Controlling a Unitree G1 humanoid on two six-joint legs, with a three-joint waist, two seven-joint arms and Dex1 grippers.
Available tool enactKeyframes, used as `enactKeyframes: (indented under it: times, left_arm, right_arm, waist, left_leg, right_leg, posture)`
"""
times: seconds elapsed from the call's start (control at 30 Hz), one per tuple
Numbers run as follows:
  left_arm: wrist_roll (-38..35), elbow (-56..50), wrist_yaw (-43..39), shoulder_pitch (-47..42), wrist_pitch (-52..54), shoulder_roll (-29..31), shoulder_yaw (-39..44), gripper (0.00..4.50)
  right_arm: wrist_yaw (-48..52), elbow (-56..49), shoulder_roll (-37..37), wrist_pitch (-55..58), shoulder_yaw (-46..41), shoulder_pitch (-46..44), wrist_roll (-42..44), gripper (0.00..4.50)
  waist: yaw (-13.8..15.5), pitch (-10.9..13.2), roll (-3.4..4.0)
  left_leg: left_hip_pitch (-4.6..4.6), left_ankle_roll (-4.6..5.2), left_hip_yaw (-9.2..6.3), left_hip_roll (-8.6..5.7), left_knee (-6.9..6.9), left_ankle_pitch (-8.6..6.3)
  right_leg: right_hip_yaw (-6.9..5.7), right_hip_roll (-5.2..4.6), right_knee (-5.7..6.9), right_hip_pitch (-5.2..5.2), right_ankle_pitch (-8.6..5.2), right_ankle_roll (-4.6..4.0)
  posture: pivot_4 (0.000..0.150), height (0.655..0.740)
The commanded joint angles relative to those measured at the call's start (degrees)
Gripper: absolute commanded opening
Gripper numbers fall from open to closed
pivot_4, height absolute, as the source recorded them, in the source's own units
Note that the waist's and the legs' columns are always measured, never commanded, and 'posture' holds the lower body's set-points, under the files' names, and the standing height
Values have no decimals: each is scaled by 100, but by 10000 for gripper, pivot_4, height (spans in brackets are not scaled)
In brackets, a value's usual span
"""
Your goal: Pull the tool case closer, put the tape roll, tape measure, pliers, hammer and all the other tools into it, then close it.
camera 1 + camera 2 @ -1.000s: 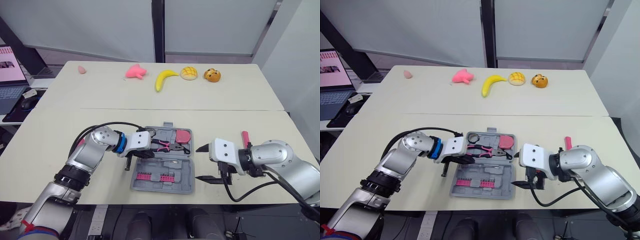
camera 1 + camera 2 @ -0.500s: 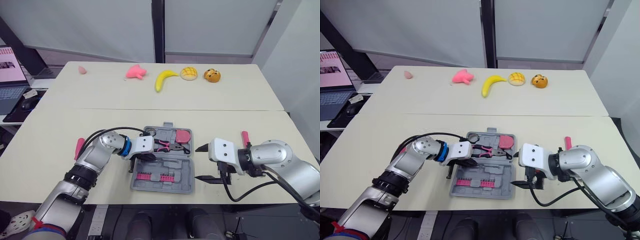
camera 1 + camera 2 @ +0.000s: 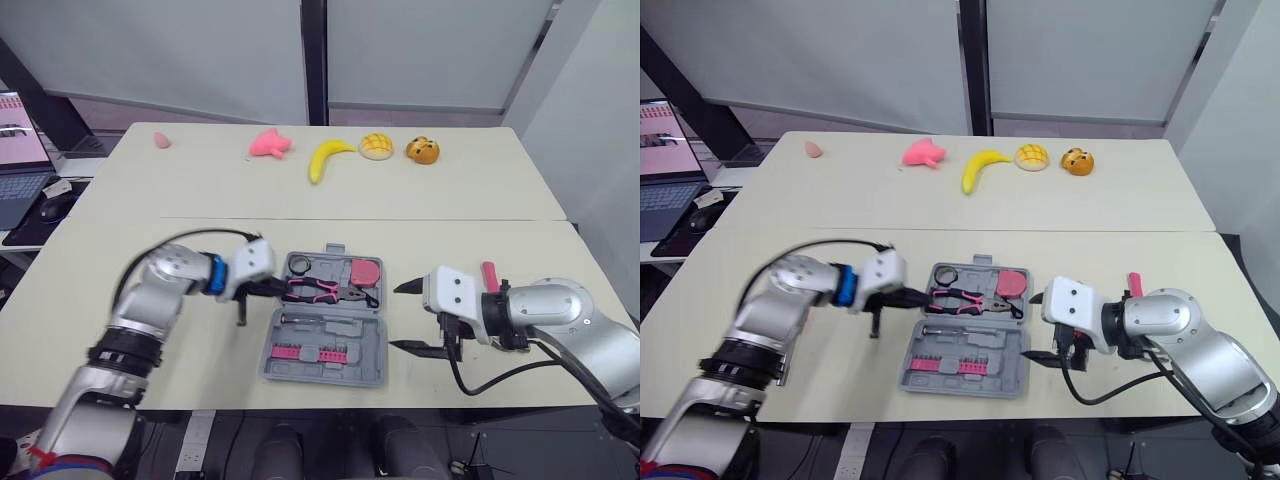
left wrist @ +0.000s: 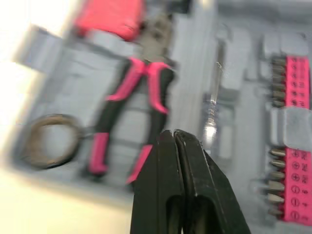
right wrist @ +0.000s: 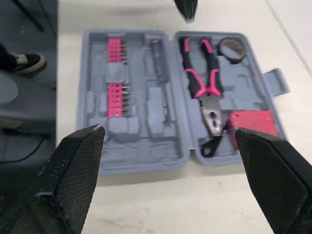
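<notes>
1. Table (image 3: 450,190): pale top, with the tool case at its near edge.
2. Tool case (image 3: 360,362): grey, open flat, lying between the two grippers.
3. Right gripper (image 3: 395,318): just right of the case, fingers spread wide, nothing between them.
4. Left gripper (image 4: 174,132): at the left edge of the case's far half, fingers pressed together, holding nothing.
5. Pliers (image 3: 318,291): pink handles, lying in the far half, middle.
6. Tape measure (image 3: 366,271): pink, in the far-right corner of the case.
7. Tape roll (image 3: 298,265): in the far-left corner of the case.
8. Bit strips (image 3: 300,352): pink, seated in the near half, left side.
9. Pink handle (image 3: 489,275): on the table right of the case, beyond the right arm; kind of tool not discernible.
</notes>
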Motion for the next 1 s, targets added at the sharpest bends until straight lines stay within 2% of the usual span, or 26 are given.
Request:
enactKeyframes:
  times: [0.03,0.23,0.33,0.5,0.73,0.77,1.0]
  left_arm:
    - [-637,-296,52,738,258,530,1100,158]
    - [-1286,-228,646,2047,733,786,2757,158]
    - [-1382,-15,928,2732,750,774,3469,5912]
    - [-1404,577,1228,3687,708,747,4230,21273]
    - [-1399,844,1259,4358,690,742,4353,43456]
    - [-1401,810,1221,4429,706,748,4315,44688]
    - [-1419,765,1282,4622,846,728,4262,44688]
  right_arm:
    - [-304,-160,-66,44,-1071,411,171,45000]
    - [-508,102,-131,-31,-2762,1604,139,45000]
    - [-409,360,-119,-375,-3440,2388,-19,45000]
    - [-466,977,231,-1055,-4120,3352,-172,45000]
    - [-96,1428,295,-1601,-4469,4224,-111,45000]
    - [-23,1465,265,-1659,-4478,4332,-125,45000]
    - [130,1624,152,-1857,-4415,4638,-177,45000]
  waist:
    - [-29,0,0]
    - [21,1,1]
    - [34,-1,-4]
    - [9,-3,-7]
    - [6,-6,-10]
    - [6,-6,-10]
    - [5,-8,-12]
  left_leg:
    - [0,0,2,0,-1,0]
    - [2,0,0,1,-5,-1]
    - [2,0,1,0,-2,-1]
    - [16,0,7,4,-7,-1]
    - [21,-1,12,4,-10,-2]
    - [21,-1,12,4,-10,-2]
    - [23,-1,15,4,-12,-2]
  right_leg:
    - [2,-1,0,0,0,0]
    - [-4,-2,2,0,-3,0]
    - [-3,-5,-1,3,-7,6]
    - [2,-2,2,5,-18,20]
    - [5,-3,2,6,-28,9]
    - [5,-3,2,7,-28,8]
    - [8,-3,1,7,-35,-3]
  posture:
    - [1500,7255]
    - [1500,7255]
    - [1500,7255]
    - [1500,7255]
    - [1500,7255]
    - [1500,7255]
    - [1500,7255]
